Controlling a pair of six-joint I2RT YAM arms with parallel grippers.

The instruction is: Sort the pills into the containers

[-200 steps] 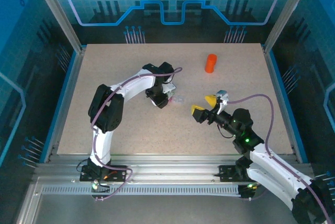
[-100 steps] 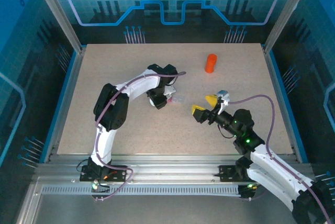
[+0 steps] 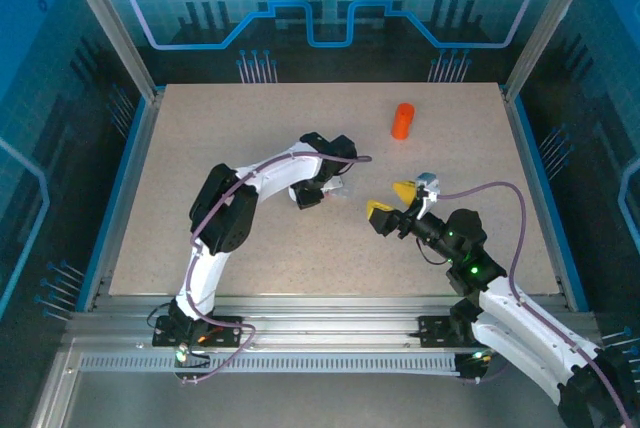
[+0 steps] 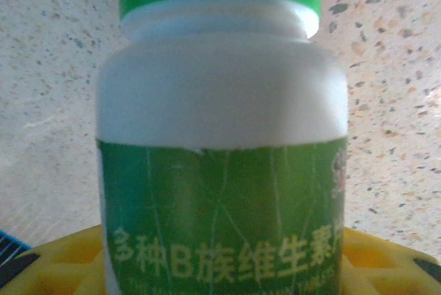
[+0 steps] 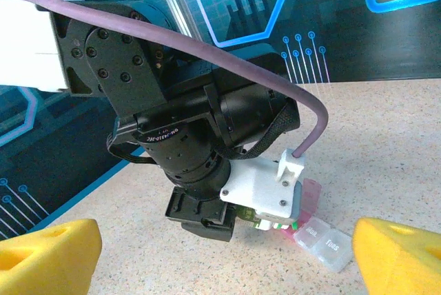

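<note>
The pill box (image 3: pixel 341 187) lies on the table (image 3: pixel 200 148) near the middle. From above, what has changed in the last second is my left arm. Its elbow has swung to the right and my left gripper (image 3: pixel 318 191) has come over to just beside the box, where before it was a little further left. My right gripper (image 3: pixel 391 200) has not moved; it waits near the box on the other side with the jaws wide apart and nothing in them. The orange bottle (image 3: pixel 402 120) stands well apart at the back. In the left wrist view my yellow fingers (image 4: pixel 62 260) are clenched on the white bottle (image 4: pixel 220 143) with the green label. Its green-ringed neck points away from me toward the table, and I cannot tell whether its mouth is open. In the right wrist view the box (image 5: pixel 324 240) sits just under the left wrist, the pink compartment on the far side and the colourless ones on the near side. My right fingers (image 5: pixel 48 253) stand released at both edges. I judge that the bottle is now brought into place for pouring, and no pill seems sorted yet.
</note>
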